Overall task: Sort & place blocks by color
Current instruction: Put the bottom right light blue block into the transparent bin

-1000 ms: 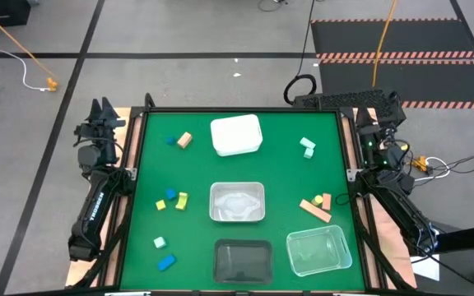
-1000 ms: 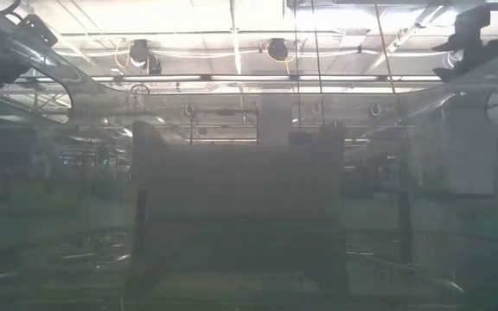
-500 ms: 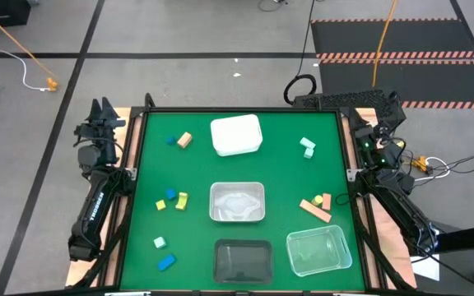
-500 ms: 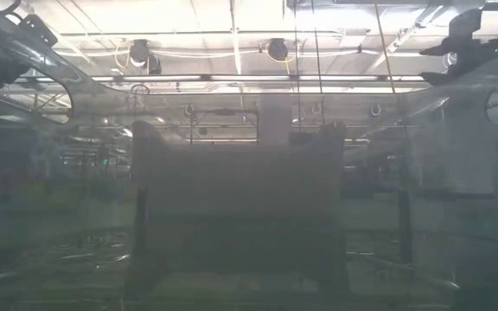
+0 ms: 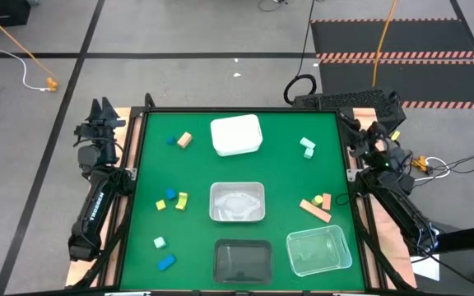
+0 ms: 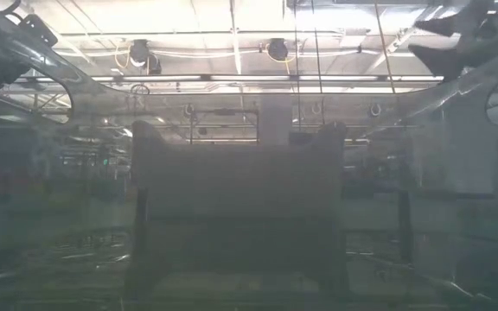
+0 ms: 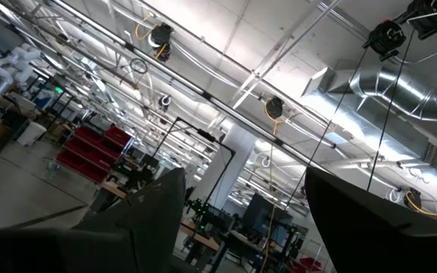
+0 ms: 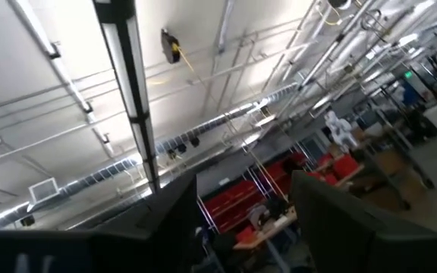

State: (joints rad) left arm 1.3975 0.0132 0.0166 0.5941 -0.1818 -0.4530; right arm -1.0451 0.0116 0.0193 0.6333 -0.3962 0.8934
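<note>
Small blocks lie flat on the green table [image 5: 278, 177]: a blue cube [image 5: 170, 141] and a tan one [image 5: 184, 140] far left, two mint blocks [image 5: 307, 146] far right, a yellow and blue cluster [image 5: 171, 198] at the left, a mint cube [image 5: 160, 242] and a blue bar [image 5: 166, 262] near left, and tan bars with a yellow cube [image 5: 318, 205] at the right. My left gripper [image 5: 103, 111] [image 7: 245, 173] waits open beyond the left edge. My right gripper [image 5: 354, 130] [image 8: 243, 178] is open, high at the far right edge, with nothing between its fingers.
Down the table's middle stand a white tub [image 5: 236, 135], a clear tub [image 5: 237, 202] and a dark tub [image 5: 242, 260], with a second clear tub [image 5: 318, 250] at the near right. The dark tub [image 6: 236, 207] fills the low view. Both wrist views see the ceiling and the workshop beyond.
My right gripper has swung from beyond the far right corner toward the table's right edge, turning as it went. My left arm and every block have stayed where they were.
</note>
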